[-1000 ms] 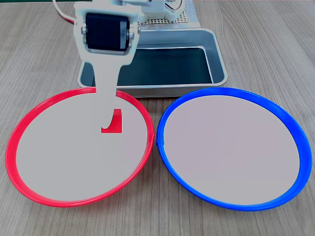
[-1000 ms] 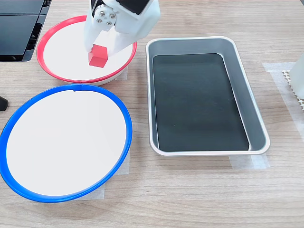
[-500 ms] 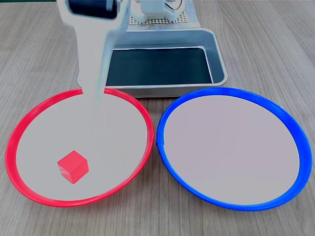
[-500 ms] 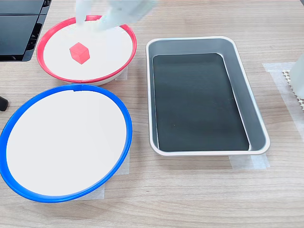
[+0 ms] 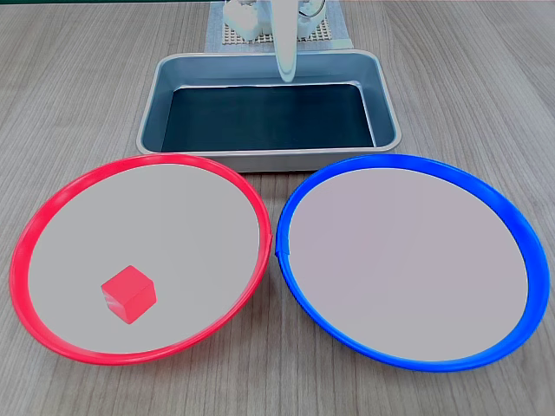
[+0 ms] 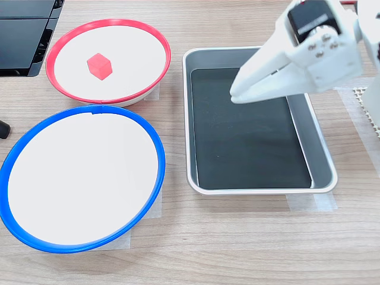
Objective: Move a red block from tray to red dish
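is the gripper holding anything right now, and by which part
Nothing is held. The gripper hangs empty over the tray, and the red block lies loose in the red dish.

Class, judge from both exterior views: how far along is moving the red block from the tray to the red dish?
Done: the small red cube lies inside the round red-rimmed dish, touching nothing else. The silver metal tray with a dark bottom holds no block. In hand: nothing; the white end effector hangs over the tray, carrying nothing. Left: apparently nothing of the move itself.
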Controlling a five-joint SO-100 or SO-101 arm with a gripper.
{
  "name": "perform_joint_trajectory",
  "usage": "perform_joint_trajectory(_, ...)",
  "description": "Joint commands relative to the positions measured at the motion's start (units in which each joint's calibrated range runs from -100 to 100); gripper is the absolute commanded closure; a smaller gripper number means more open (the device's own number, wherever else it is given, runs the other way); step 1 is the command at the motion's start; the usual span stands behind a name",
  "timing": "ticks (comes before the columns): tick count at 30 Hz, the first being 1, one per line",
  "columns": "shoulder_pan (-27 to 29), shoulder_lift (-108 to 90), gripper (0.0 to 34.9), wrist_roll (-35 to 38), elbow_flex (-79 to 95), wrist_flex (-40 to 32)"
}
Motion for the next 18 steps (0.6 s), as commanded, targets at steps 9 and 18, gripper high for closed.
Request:
perform_joint_trajectory(9,2.8,-15.1,34.8,-0.2,4.3,12.1)
perform_joint_trajectory(18,2.9,-15.2,34.6,-0.3,4.3,12.1)
